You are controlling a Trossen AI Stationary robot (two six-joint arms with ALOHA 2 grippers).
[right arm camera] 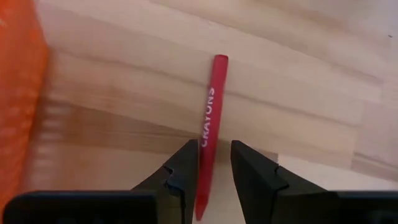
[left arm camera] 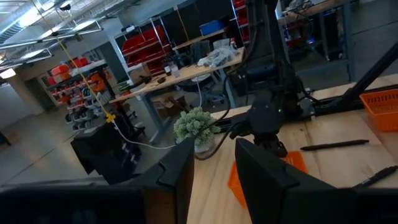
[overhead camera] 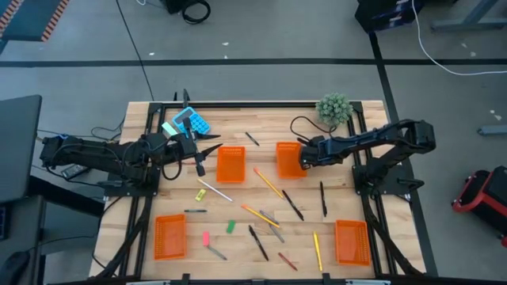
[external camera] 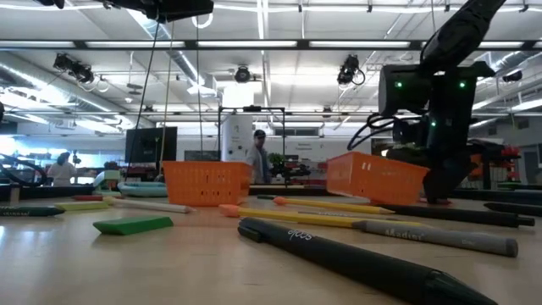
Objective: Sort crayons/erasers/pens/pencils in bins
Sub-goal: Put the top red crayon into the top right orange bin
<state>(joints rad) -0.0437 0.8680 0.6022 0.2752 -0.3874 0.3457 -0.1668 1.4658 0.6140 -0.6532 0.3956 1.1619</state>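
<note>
Right gripper (right arm camera: 214,149) first: fingers narrow, open around the near end of a red crayon (right arm camera: 214,102), or so I judge, since the stick sits right between them. Its long axis runs straight out ahead, in line with the fingers. The bin (right arm camera: 18,93) is just beside it, off to one side of the crayon rather than under it. So the drop calls for a sideways shift over the bin wall, with the crayon's length lined up along the bin. Farther from the bin, across the table, the left gripper (left arm camera: 213,149) waits, fingers slightly apart with nothing between them. The right arm is clearly nearer.
</note>
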